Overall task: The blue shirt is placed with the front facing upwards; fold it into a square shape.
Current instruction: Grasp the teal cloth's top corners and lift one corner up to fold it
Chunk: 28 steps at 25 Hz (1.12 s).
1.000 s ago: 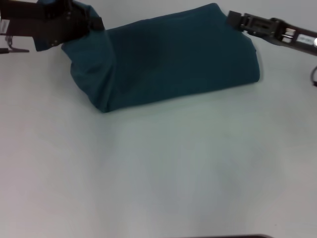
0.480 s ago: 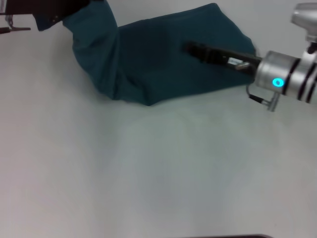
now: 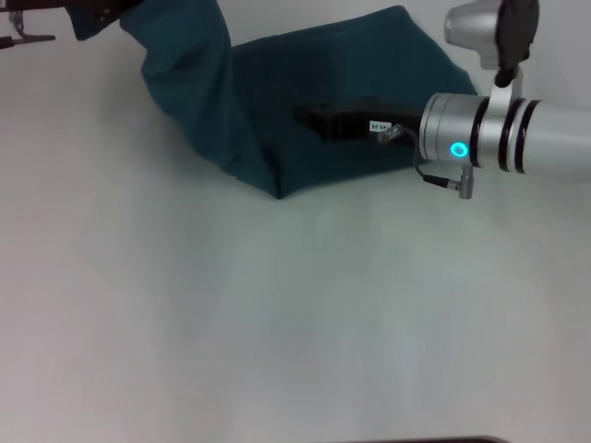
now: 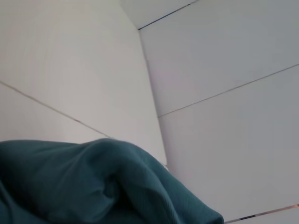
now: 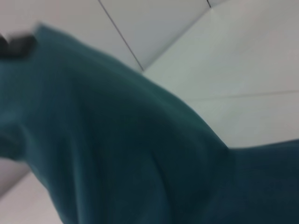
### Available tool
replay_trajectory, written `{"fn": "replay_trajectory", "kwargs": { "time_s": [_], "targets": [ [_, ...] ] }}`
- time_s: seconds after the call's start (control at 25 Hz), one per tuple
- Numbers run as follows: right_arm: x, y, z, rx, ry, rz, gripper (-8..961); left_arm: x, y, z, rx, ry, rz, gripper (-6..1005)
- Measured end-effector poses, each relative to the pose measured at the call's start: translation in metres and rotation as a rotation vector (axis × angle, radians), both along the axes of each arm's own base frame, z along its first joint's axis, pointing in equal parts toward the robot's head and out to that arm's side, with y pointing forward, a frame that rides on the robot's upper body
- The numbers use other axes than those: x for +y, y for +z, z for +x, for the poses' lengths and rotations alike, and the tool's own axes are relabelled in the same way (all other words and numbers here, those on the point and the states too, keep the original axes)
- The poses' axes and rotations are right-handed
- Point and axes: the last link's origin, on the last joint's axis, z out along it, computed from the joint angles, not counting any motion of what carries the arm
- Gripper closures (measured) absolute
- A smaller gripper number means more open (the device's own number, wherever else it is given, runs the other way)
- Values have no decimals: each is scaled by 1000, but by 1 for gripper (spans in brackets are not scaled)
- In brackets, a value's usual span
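Head view: blue shirt (image 3: 369, 74) folded, far on the table (image 3: 277, 323).
Left gripper (image 3: 97, 11): far left, clamping a lifted shirt edge.
Right gripper (image 3: 319, 120): on the shirt; opening cannot be told.

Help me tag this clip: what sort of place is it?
Probably a lab or test bench: a plain white table, pale panelled walls behind, only the blue shirt and the robot's arms there.

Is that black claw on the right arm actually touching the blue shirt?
Cannot tell. In the head view the right gripper lies over the blue shirt, dark on dark, so neither contact nor gap shows.
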Motion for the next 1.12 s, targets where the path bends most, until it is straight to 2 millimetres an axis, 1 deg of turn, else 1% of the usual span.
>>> {"fn": "replay_trajectory", "kwargs": {
  "time_s": [0.08, 0.24, 0.44, 0.64, 0.84, 1.12],
  "targets": [
    [3, -2, 0, -44, 27, 15, 946, 0, 0, 0, -4, -2, 1, 925],
    [2, -10, -7, -108, 140, 56, 944, -1, 0, -2, -7, -2, 3, 925],
    [6, -18, -17, -142, 188, 95, 943, -2, -2, -5, -11, 8, 6, 925],
    [9, -28, -36, -162, 245, 69, 943, -2, -3, -5, -12, 12, 10, 925],
    [10, -36, -42, -215, 277, 61, 942, 0, -2, 0, -23, 0, 15, 924],
    [4, -40, -46, -205, 304, 31, 940, 4, 0, 5, -38, -15, 38, 924]
  ]
}}
